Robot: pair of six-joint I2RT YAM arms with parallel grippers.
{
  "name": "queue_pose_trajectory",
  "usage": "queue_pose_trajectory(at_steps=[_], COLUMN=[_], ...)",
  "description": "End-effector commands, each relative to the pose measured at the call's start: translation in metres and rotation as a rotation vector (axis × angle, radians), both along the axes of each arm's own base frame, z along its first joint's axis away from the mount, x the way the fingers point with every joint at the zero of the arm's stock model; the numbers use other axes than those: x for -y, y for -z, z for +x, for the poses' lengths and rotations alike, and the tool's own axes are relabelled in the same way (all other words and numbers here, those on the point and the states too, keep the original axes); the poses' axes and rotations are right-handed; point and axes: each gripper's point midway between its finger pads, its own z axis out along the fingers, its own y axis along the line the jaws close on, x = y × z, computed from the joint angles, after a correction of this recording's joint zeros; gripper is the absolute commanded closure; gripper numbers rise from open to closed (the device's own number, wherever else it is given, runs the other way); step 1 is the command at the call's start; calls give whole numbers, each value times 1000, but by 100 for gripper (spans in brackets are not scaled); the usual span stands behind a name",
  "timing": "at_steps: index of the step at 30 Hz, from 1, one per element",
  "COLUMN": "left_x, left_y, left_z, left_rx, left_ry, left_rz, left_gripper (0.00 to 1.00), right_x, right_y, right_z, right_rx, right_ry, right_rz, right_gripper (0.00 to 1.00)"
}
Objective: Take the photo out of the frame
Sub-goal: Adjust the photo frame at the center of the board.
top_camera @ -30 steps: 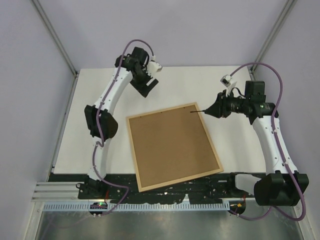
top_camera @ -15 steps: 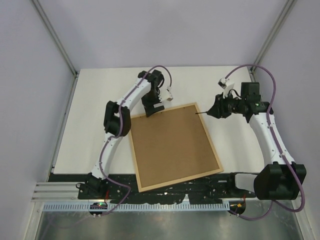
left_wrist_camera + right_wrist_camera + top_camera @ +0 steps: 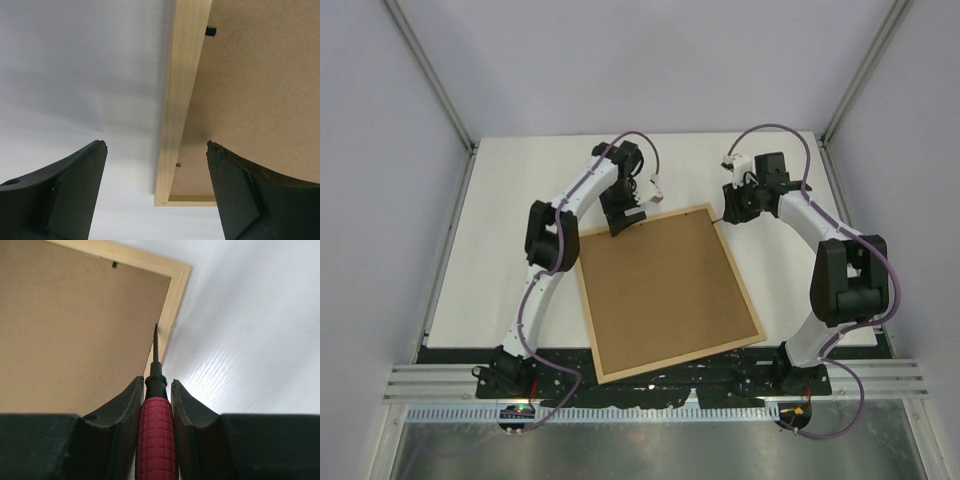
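- Top external view, bottom edge: both arm bases sit at the near rim of the white table (image 3: 500, 250), left arm at lower left, right arm at lower right.
- Centre of that view: the frame (image 3: 665, 295) lies flat on the table, brown fibreboard back up, light-wood rail all round. It is turned slightly, with its near corner just over the table's front edge.
- Photo: not visible in any view; the brown back covers the whole opening.
- Far edge of the frame, upper left corner: the left gripper (image 3: 623, 218) hangs over the corner, pointing down.
- Left wrist view: the left gripper (image 3: 156, 145) has its jaws spread wide and nothing between them. One finger is over bare table, the other over the brown back, with the wood rail (image 3: 182, 100) running up between them. Contact with the frame cannot be told.
- Same view: a small black tab (image 3: 211, 31) sits at the rail's inner edge, top of picture, and a tiny pin (image 3: 178, 164) lower down near the corner.
- Far edge, upper right corner: the right gripper (image 3: 732, 210) is beside that corner.
- Right wrist view: the right gripper (image 3: 156, 381) is clamped narrowly on a red-handled screwdriver (image 3: 156, 435). The dark shaft points up the picture, its tip at the inner edge of the rail (image 3: 170, 315) near the corner.
- Another black tab (image 3: 114, 264) shows on the far rail, top of that picture.
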Motion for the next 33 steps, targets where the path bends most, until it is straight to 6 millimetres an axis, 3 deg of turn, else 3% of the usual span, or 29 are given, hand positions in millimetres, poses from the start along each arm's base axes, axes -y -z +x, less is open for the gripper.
queue_pose_trajectory(at_steps=[1,6,9,10,11,12,13,14,15,16,17,18,19,20,22,25,30,33], left_x=[-13,-15,-18,-20,-22,-23,-25,-25,-25,-26,-25,-25,-22,-18,-15,-6,15,31], left_y=[-13,-5,-6,-8,-8,-9,-11,-12,-13,-13,-15,-17,-18,-21,-25,-34,-53,-67], left_z=[-41,-58,-67,-70,-73,-78,-82,-88,-93,-101,-109,-118,-126,-134,-148,-169,-211,-229], left_rx=[-158,-244,-292,-305,-323,-343,-362,-382,-402,-430,-452,-474,-501,-526,-565,-622,-714,-759], left_ry=[-3,-24,-61,-73,-89,-108,-122,-138,-155,-164,-173,-190,-204,-213,-240,-262,-221,-192], left_rz=[6,11,-5,-15,-20,-27,-36,-42,-54,-61,-74,-82,-103,-123,-153,-215,-304,-375], left_gripper=[16,23,29,31,32,34,35,36,37,38,38,39,39,38,38,37,35,34], right_x=[8,-1,-5,-8,-14,-16,-21,-25,-30,-39,-46,-59,-74,-86,-113,-153,-176,-179], right_y=[-3,-7,-8,0,-13,0,-20,-6,-25,-16,-31,-21,-35,-25,-29,-27,-36,-56], right_z=[42,77,109,116,131,138,154,161,175,183,192,195,201,200,200,180,156,141], right_rx=[121,190,242,234,271,253,297,278,314,301,323,302,323,300,295,256,178,157], right_ry=[41,15,4,-7,-10,-21,-23,-39,-39,-65,-71,-98,-115,-144,-190,-264,-295,-312], right_rz=[-123,-165,-198,-208,-201,-208,-200,-202,-190,-174,-156,-133,-109,-84,-40,46,174,226], right_gripper=[92,92,92,92,92,92,92,92,92,92,92,92,92,92,92,92,92,92])
